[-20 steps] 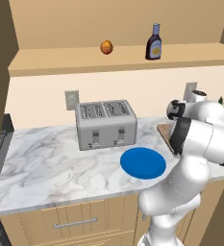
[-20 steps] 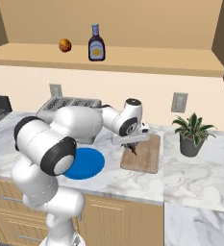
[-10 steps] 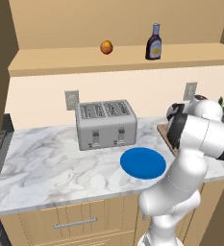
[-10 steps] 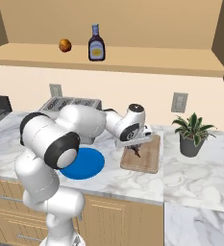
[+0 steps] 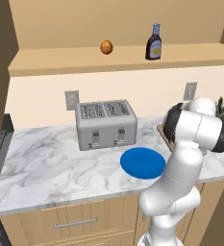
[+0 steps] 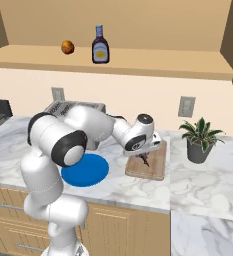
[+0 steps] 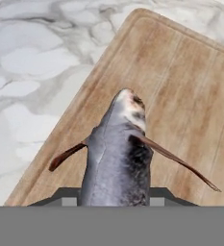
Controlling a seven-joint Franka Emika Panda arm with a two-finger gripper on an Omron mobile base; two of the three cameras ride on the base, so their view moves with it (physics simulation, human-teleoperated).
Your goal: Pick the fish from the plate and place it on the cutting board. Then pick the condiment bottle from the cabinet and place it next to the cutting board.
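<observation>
Hand view shows the gripper (image 7: 114, 199) clamped narrowly on the fish (image 7: 117, 158), holding it low over the cutting board (image 7: 180, 91) for release (probably), while the base views show the bottle (image 6: 100, 46) waiting on the cabinet (image 6: 153, 60) shelf beyond.

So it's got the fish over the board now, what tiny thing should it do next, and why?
Probably lower a little and open the claw. The fish sits between its fingers right over the cutting board, and the blue plate is already bare, so letting go there would finish the first step.
</observation>
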